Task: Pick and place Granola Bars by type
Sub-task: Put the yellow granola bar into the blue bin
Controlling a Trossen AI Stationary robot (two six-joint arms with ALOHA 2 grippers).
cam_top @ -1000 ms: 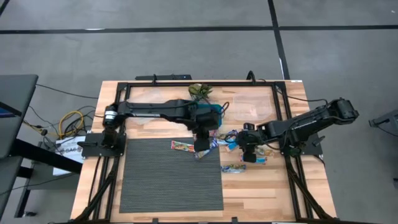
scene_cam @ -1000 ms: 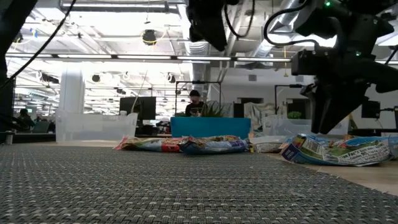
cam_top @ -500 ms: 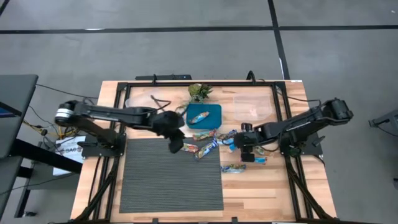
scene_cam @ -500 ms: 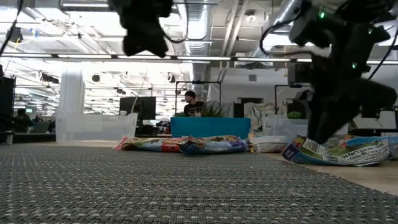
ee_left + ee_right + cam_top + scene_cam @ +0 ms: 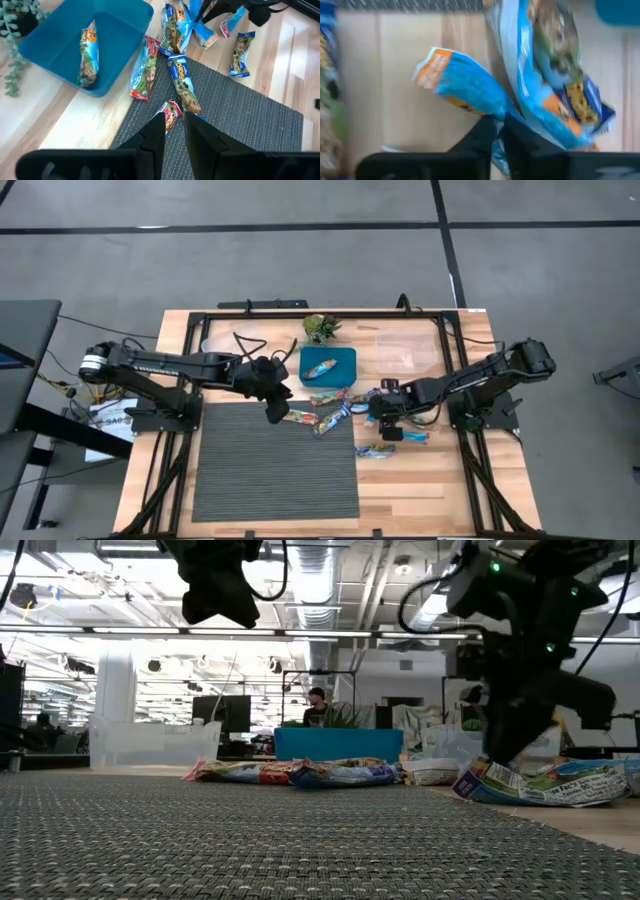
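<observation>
Hovering over the mat's (image 5: 275,470) edge, left pincer (image 5: 174,134) nearly closed, empty; right pincer (image 5: 499,131) narrow among blue bars (image 5: 555,95).

Left gripper (image 5: 277,413) hangs fingers nearly closed at the mat's (image 5: 240,480) top edge — right gripper (image 5: 385,420) low, just right of it, fingers together

Granola Bars (image 5: 184,87): I count at least eight from my left wrist, one in bin, seven outside. Blue bin (image 5: 55,55): one. Plant (image 5: 320,327): one. Grey mat (image 5: 275,475): one. Clear tubs (image 5: 405,352): two. My grippers: two, left gripper (image 5: 275,413), right gripper (image 5: 386,420). Person (image 5: 316,705) behind table: one.
</observation>
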